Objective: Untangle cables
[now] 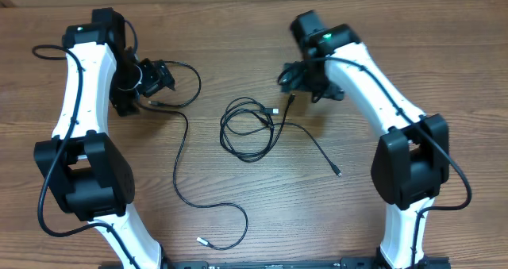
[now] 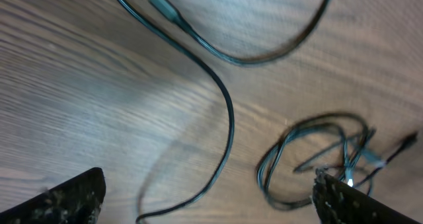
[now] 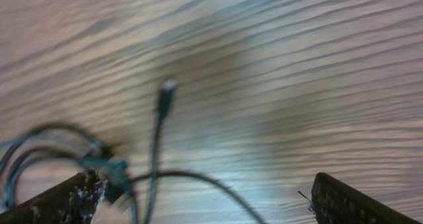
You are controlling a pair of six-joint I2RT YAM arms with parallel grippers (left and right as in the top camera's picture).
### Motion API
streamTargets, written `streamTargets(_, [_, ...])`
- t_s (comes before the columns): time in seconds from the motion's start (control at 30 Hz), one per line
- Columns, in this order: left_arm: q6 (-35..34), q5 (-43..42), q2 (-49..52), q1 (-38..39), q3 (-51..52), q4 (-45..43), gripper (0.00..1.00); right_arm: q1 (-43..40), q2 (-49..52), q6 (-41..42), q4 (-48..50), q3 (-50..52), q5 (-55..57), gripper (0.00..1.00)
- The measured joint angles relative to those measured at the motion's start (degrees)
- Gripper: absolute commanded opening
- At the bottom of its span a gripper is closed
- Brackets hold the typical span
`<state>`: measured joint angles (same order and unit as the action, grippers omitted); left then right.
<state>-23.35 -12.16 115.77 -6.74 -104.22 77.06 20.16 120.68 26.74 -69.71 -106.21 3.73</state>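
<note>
Seen from overhead, two white arms bend inward over a wooden table [image 1: 238, 23]. The left gripper [image 1: 156, 80] hangs by the far end of one long cord [image 1: 175, 174]. The right gripper [image 1: 298, 78] sits just beside one coiled bunch [image 1: 248, 131] mid-table, whose strands cannot be counted.

From the left wrist, the left gripper [image 2: 208, 183] gapes wide and empty above the long cord [image 2: 229, 118], with the coiled bunch [image 2: 310, 154] nearby.

In the blurred right wrist view, the right gripper [image 3: 203, 183] is spread wide, holding nothing. One plug [image 3: 165, 93] lies on the wood between its fingers.
</note>
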Motion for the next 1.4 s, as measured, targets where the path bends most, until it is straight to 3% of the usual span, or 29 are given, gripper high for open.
streamTargets(0.17, [2.16, 3.39, 0.00, 4.76, 1.73, 2.27, 0.56, -2.47, 0.00, 0.00, 1.97, 0.04, 0.13, 1.00])
streamTargets(0.3, [-1.36, 7.76, 0.07, 8.22, 7.98, 1.11, 0.59, -2.51, 0.00, 0.02, 2.43, 0.04, 0.13, 1.00])
streamTargets(0.4, [-3.52, 8.39, 0.28, 8.96, 14.14, -2.60, 0.51, -2.51, 0.00, 0.02, 2.45, 0.04, 0.13, 1.00])
streamTargets(0.53, [-4.17, 7.67, 0.31, 9.44, 20.24, -7.30, 0.53, -2.51, 0.00, 0.02, 2.47, 0.04, 0.13, 1.00])
streamTargets(0.6, [-4.17, 7.26, 0.39, 10.05, 21.97, -9.07, 0.34, -2.51, 0.00, -0.02, 2.47, 0.04, 0.13, 1.00])
streamTargets(0.67, [-4.79, 6.71, 0.39, 10.56, 23.65, -10.91, 0.04, -2.51, 0.00, 0.00, 2.47, 0.04, 0.11, 1.00])
streamTargets(0.9, [-3.41, 6.40, 0.55, 10.36, 22.91, -9.42, 0.04, -2.51, 0.00, 0.02, 2.45, 0.04, 0.11, 1.00])
streamTargets(1.17, [-1.49, 8.61, 1.53, -1.16, -8.94, 6.29, 0.04, -2.51, 0.00, 0.00, 2.51, 0.07, 0.13, 1.00])
streamTargets(1.23, [-1.31, 9.51, 1.49, -5.49, -20.44, 7.30, 0.04, -2.51, 0.00, 0.00, 2.58, 0.07, 0.13, 1.00])
streamTargets(1.4, [-1.05, 12.33, 1.14, -12.72, -36.09, 6.75, 0.04, -2.51, 0.00, 0.00, 2.58, 0.07, 0.13, 1.00])
